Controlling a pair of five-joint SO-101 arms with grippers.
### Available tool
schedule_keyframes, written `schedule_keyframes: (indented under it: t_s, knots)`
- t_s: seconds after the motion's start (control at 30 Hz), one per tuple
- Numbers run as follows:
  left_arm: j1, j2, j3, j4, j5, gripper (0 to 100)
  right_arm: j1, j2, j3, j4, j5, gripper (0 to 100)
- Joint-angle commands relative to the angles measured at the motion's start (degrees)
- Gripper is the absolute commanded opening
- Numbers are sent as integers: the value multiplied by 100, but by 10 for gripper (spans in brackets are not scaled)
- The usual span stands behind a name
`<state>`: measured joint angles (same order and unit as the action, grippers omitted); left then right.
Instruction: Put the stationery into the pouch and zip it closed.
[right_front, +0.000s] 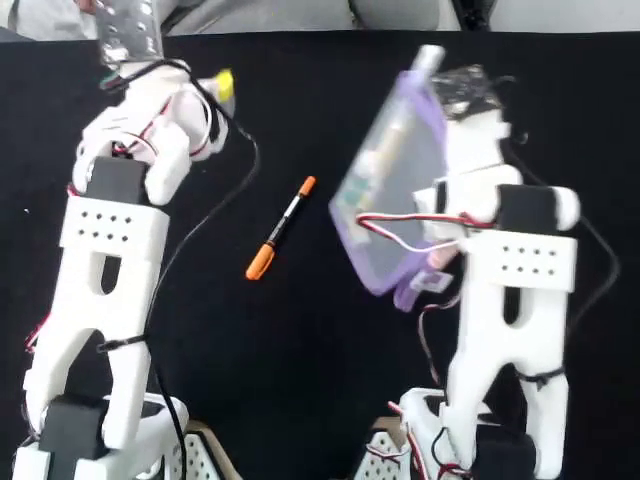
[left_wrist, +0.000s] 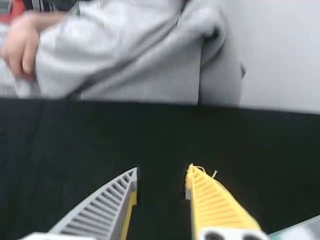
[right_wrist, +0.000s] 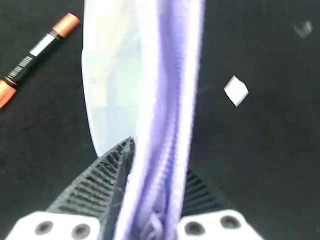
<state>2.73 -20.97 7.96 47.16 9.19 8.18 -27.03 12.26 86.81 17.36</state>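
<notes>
A translucent purple pouch (right_front: 385, 200) hangs tilted above the table, and my right gripper (right_front: 452, 100) is shut on its zipper edge. In the right wrist view the purple zipper band (right_wrist: 170, 100) runs between the dark fingers of that gripper (right_wrist: 157, 160). Pale items show faintly through the pouch wall. An orange-capped pen (right_front: 280, 228) lies flat on the black table, left of the pouch and apart from it; the right wrist view has the pen (right_wrist: 37, 50) beside the pouch. My left gripper (right_front: 215, 90) is at the far left, open and holding nothing, with its grey and yellow fingers spread (left_wrist: 161, 175).
The black table (right_front: 300, 380) has free room around the pen and toward the front. A small white scrap (right_wrist: 235, 90) lies on the table beyond the pouch. A black cable (right_front: 215, 215) trails from the left arm toward the front.
</notes>
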Motion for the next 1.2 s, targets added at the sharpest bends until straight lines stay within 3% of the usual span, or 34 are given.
schedule_keyframes:
  t_s: [0.0, 0.17, 0.33, 0.53, 0.8, 0.97, 1.17]
  knots:
    - [215, 18, 752, -378, 220, 162, 475, -75, -593, 220, 220, 11]
    - [215, -18, 1736, -1837, 589, 164, 457, -171, -813, 563, 264, 11]
    - [268, 35, 1763, -2629, 1864, 166, 457, -523, -532, 589, 756, 11]
    - [787, 44, 989, -2848, 3059, 166, 466, -804, -303, 589, 923, 11]
    - [1974, 44, 945, -2866, 3578, 167, 237, -866, -110, 721, 1011, 11]
    - [2044, 35, 857, -2998, 3886, 167, -26, -875, -31, 897, 1081, 11]
    - [2105, 26, 884, -3279, 4993, 164, -35, -875, -31, 914, 1081, 11]
